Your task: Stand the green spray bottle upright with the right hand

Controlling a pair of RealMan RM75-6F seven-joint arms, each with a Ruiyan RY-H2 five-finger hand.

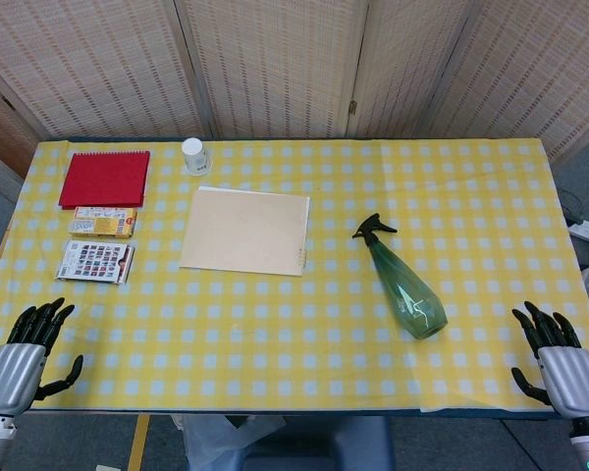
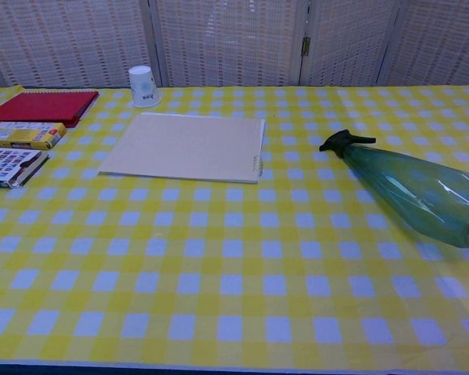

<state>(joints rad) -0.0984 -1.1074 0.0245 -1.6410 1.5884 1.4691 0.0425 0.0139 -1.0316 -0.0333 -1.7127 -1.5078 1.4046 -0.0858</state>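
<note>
Green spray bottle [image 2: 422, 195] on its side

Bright, even overhead light; soft faint shadows; both views sharp; slight bluish cast.

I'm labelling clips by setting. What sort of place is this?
Probably an indoor test setup, not a lived-in room: a table under a yellow checked cloth, woven folding screens closing it off behind, and unrelated items laid out, such as a spray bottle, notebook and paper cup.
</note>
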